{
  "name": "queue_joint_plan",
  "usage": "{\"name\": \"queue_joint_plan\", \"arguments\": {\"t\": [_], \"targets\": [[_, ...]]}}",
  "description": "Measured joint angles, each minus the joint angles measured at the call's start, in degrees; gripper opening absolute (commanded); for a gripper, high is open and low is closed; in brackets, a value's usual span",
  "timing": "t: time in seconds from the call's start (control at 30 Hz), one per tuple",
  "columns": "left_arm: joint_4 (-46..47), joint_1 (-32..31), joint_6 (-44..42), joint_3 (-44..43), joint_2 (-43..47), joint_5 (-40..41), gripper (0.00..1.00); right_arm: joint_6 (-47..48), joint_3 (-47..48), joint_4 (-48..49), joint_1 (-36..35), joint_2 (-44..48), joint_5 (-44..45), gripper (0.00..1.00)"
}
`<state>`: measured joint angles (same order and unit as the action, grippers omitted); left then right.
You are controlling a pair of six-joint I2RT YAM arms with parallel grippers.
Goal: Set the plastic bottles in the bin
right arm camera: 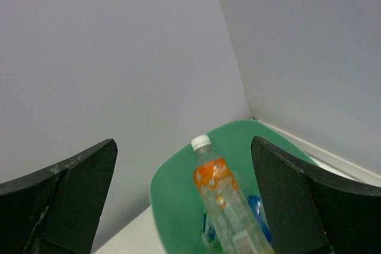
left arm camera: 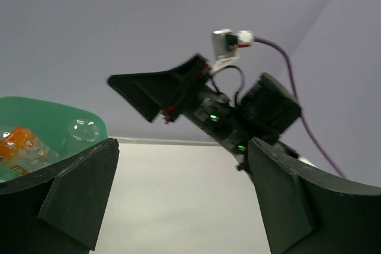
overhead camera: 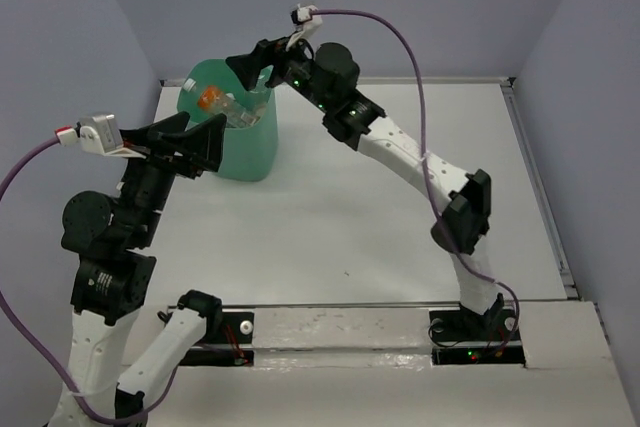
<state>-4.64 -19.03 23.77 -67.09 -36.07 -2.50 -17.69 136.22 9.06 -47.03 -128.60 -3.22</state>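
The mint-green bin [overhead camera: 246, 155] stands at the back left of the table. Plastic bottles lie inside it: a clear one with an orange label and white cap [right arm camera: 221, 197] on top, and blue-labelled ones [right arm camera: 259, 213] beneath. The same pile [overhead camera: 224, 105] shows from above. My right gripper [overhead camera: 260, 69] hangs over the bin's rim, open, its jaws [right arm camera: 183, 144] wide apart with the orange-labelled bottle lying free below them. My left gripper [overhead camera: 203, 137] is open and holds nothing, raised just left of the bin [left arm camera: 56, 117]. Between its jaws [left arm camera: 183, 147] my right gripper, the grey wall and bare table show.
Grey walls close in behind and to the left of the bin. A raised table edge [overhead camera: 535, 187] runs along the right side. The right arm [overhead camera: 400, 152] stretches diagonally across the table. A purple cable [overhead camera: 415, 67] arcs above it.
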Motion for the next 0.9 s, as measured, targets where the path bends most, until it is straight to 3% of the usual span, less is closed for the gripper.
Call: {"name": "queue_joint_plan", "arguments": {"t": [0.1, 0.13, 0.2, 0.23, 0.27, 0.37, 0.5, 0.63, 0.77, 0.9], "targets": [[-1.6, 0.0, -0.2, -1.6, -0.1, 0.3, 0.99, 0.4, -20.3, 2.4, 0.0, 16.7, 0.0, 1.0], [-2.1, 0.0, -0.2, -1.9, 0.0, 0.2, 0.99, 0.7, -30.9, 6.3, 0.0, 25.0, 0.3, 0.99], [-3.2, 0.0, -0.2, -2.1, 0.3, -0.1, 0.99, 0.6, -46.1, 7.0, 0.0, 38.9, 0.9, 0.89], [-3.4, 0.0, -0.2, -2.1, 0.4, -0.2, 0.99, 0.5, -53.5, 8.5, -0.3, 45.4, 1.4, 0.91], [-3.8, 0.0, -0.1, -1.9, 0.7, -0.6, 0.99, 0.5, -57.6, 8.3, -0.3, 50.3, 2.0, 0.99], [-3.8, 0.0, 0.5, -0.9, 2.5, -2.3, 0.99, -0.5, -73.4, 6.2, -0.7, 68.6, 4.3, 1.0], [-3.5, 0.0, 1.3, 1.1, 4.7, -6.1, 0.99, -1.1, -84.8, -4.7, -1.1, 87.3, 6.6, 1.0], [-3.3, 0.0, 2.2, 4.3, 5.4, -10.3, 0.99, -2.0, -88.3, -14.8, -1.1, 102.0, 8.4, 1.0], [-3.3, 0.0, 2.5, 7.5, 5.4, -12.9, 0.99, -2.9, -88.7, -21.7, -1.1, 112.2, 11.0, 1.0], [-3.0, 0.0, 2.7, 8.8, 5.4, -14.4, 0.99, -3.1, -88.7, -25.4, -1.1, 115.6, 13.6, 1.0]]}}
